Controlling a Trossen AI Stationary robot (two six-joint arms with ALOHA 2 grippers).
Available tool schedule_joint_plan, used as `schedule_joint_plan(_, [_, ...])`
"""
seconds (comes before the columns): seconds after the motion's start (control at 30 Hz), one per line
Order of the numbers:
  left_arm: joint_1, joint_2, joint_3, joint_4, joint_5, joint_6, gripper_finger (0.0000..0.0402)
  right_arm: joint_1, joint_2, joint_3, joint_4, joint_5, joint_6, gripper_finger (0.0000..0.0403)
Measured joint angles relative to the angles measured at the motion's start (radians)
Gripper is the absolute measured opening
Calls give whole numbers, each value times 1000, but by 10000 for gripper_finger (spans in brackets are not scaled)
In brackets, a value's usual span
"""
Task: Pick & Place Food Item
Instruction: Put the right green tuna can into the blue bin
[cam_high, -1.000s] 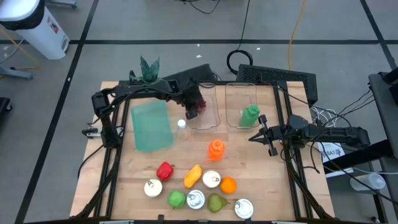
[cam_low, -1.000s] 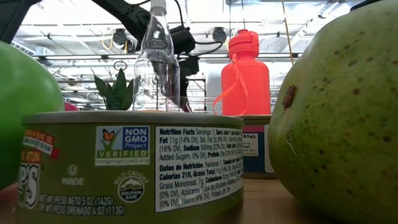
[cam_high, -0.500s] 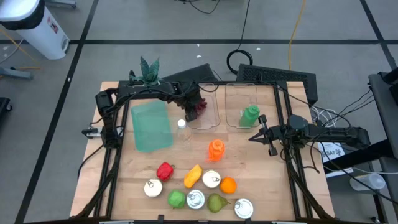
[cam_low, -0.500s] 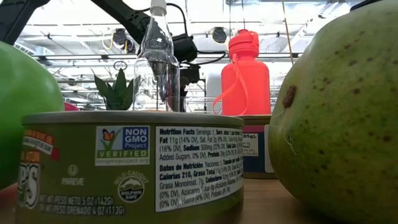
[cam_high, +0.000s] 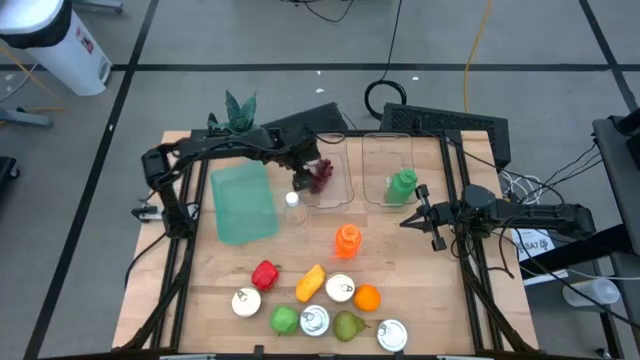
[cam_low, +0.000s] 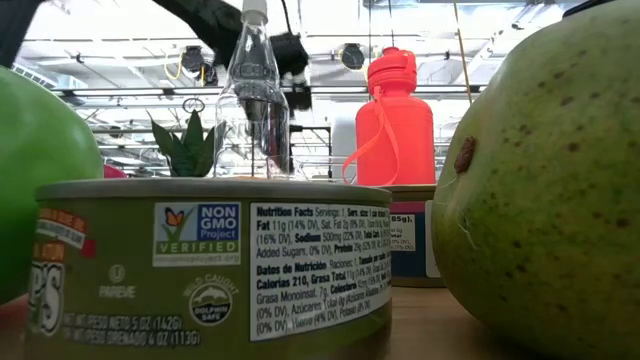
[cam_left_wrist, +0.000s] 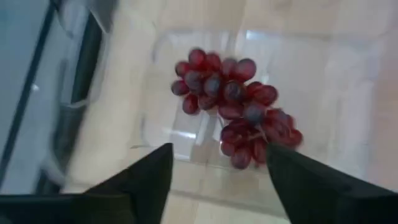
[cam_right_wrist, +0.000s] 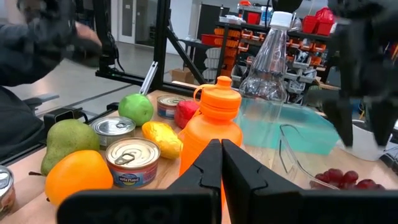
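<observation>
The middle of the wooden table (cam_high: 420, 270) is mostly open. A clear plastic bottle with a white cap (cam_high: 292, 203) stands just beside the near edge of the left clear plastic tray (cam_high: 345, 180), and an orange drinking bottle (cam_high: 347, 240) stands near it. A translucent teal cutting board (cam_high: 243, 201) covers the left side. Cans, a pear and other fruit (cam_high: 320, 295) fill the front strip. Bare wood lies open on the right between the orange bottle and the frame.
</observation>
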Motion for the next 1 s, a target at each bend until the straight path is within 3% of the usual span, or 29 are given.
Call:
schedule_joint_plan(0.2, [-38,-241,0,-68,-4,19,335,0,0,0,0,0,0,0])
schedule_joint_plan(0.4, [-106,-561,0,-158,11,-66,338,0,0,0,0,0,0,0])
schedule_joint_plan(0.57, [-203,-782,-35,-164,12,-109,265,0,0,0,0,0,0,0])
schedule_joint_plan(0.73, [-290,-983,-203,9,2,-126,126,0,0,0,0,1,0,0])
schedule_joint_plan(0.8, [-313,-1052,-317,139,69,-137,72,0,0,0,0,2,0,0])
schedule_joint_plan(0.9, [-351,-1107,-513,342,177,-147,61,0,0,0,0,2,0,0])
schedule_joint_plan(1.0, [-407,-1110,-705,570,193,-152,51,0,0,0,1,3,0,0])
